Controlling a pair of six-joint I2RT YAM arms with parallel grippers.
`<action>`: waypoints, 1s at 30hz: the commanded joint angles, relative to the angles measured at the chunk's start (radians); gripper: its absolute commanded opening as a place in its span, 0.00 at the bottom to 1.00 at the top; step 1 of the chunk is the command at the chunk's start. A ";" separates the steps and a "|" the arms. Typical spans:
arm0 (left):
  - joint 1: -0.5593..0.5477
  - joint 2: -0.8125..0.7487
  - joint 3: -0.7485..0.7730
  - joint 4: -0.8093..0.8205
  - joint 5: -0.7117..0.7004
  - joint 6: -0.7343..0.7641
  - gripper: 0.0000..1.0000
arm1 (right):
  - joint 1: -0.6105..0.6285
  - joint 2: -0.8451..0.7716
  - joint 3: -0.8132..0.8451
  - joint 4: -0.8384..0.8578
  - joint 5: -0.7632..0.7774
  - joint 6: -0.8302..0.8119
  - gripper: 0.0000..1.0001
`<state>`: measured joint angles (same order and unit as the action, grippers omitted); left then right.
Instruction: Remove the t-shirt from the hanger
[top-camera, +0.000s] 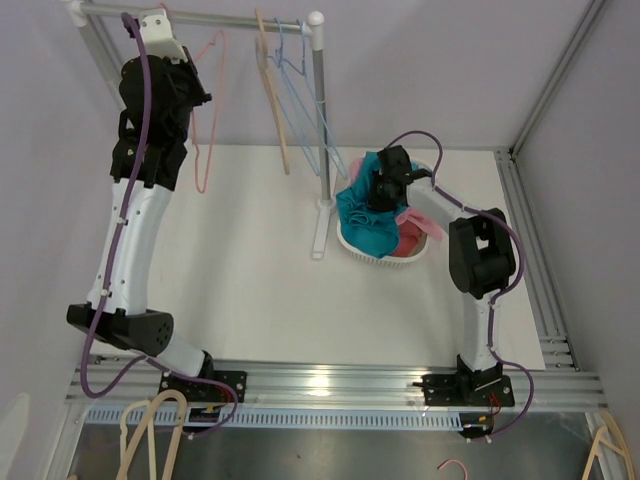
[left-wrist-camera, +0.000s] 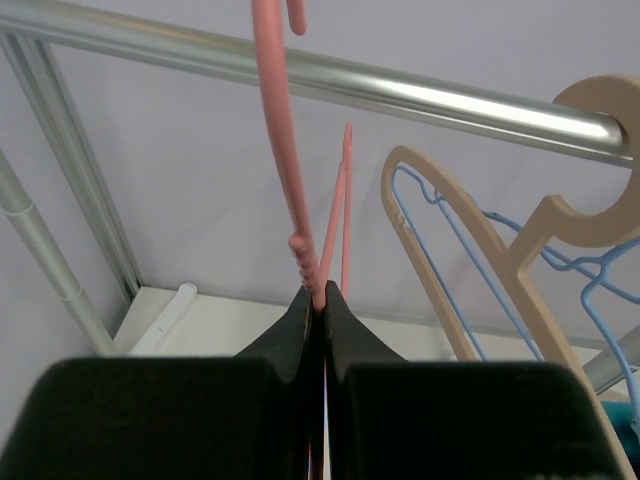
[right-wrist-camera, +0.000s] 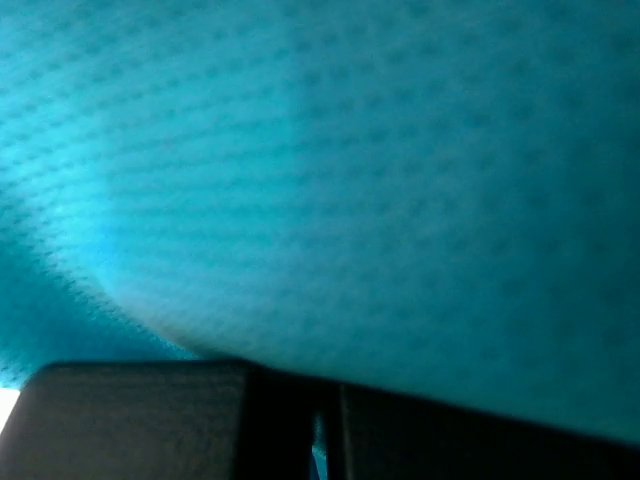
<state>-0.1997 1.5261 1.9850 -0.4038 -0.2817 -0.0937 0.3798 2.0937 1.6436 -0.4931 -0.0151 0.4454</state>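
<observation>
The pink hanger (top-camera: 207, 110) hangs bare on the metal rail (top-camera: 210, 16) at the back left. My left gripper (top-camera: 198, 98) is raised to it and shut on its wire; in the left wrist view the fingertips (left-wrist-camera: 300, 310) pinch the pink hanger (left-wrist-camera: 281, 150) just below the rail (left-wrist-camera: 400, 92). The teal t-shirt (top-camera: 360, 217) lies bunched in the white basket (top-camera: 378, 260). My right gripper (top-camera: 373, 192) is down in the basket, shut on the t-shirt. The teal t-shirt (right-wrist-camera: 350, 180) fills the right wrist view, with a sliver between the jaws of my right gripper (right-wrist-camera: 320, 425).
A wooden hanger (top-camera: 272, 90) and blue wire hangers (top-camera: 300, 95) hang on the same rail, right of the pink one; they also show in the left wrist view (left-wrist-camera: 450, 290). The rack's post (top-camera: 321, 130) stands beside the basket. Pink cloth (top-camera: 412, 238) lies in the basket. Spare hangers lie below the table front.
</observation>
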 joint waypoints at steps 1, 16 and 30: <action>0.022 0.038 0.105 0.011 0.065 0.037 0.01 | -0.033 0.123 -0.137 -0.119 -0.088 0.013 0.00; 0.048 0.213 0.287 -0.001 0.249 0.015 0.01 | -0.033 -0.069 -0.128 -0.124 -0.008 -0.033 0.00; 0.045 0.302 0.298 0.059 0.274 0.017 0.01 | 0.014 -0.195 -0.064 -0.153 0.127 -0.062 0.29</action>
<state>-0.1566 1.8259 2.2353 -0.4091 -0.0368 -0.0856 0.3809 1.9617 1.5654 -0.5350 0.0196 0.4122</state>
